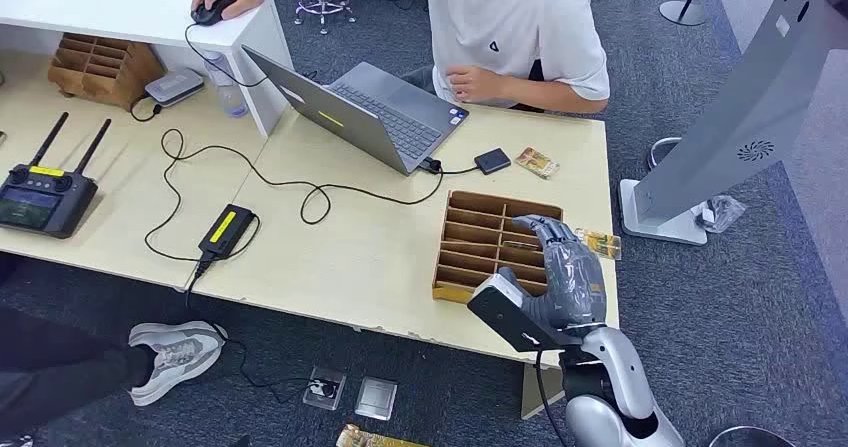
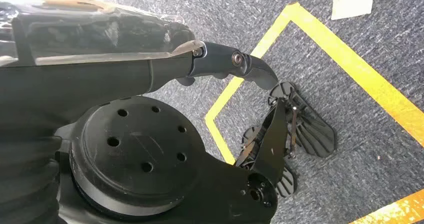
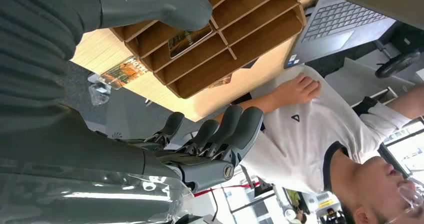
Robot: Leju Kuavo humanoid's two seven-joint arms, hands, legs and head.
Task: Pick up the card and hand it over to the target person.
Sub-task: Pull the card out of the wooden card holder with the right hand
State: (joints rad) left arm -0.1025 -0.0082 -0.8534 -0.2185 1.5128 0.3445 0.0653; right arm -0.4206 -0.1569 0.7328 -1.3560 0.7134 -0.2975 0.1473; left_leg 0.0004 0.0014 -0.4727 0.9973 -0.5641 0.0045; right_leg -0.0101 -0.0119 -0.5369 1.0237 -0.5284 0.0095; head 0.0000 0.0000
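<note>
Laptop [image 1: 385, 112]: open on the surface [image 1: 330, 247], before a seated person [image 1: 510, 27].
Wooden organizer [image 1: 490, 237]: holds a card [image 3: 189, 39] in one slot.
Right hand [image 1: 568, 272]: above organizer, fingers [image 3: 227, 129] apart, holding nothing.
Left hand: fingers' state cannot be told.

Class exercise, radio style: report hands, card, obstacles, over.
Right hand open above the wooden organizer, holding nothing. Left hand hanging over the floor. Card lying in a slot, untouched. Nothing blocking.

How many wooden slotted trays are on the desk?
2. One wooden tray sits near the desk's front right edge, under the right hand. The other tray is at far left, under the white shelf.
</note>
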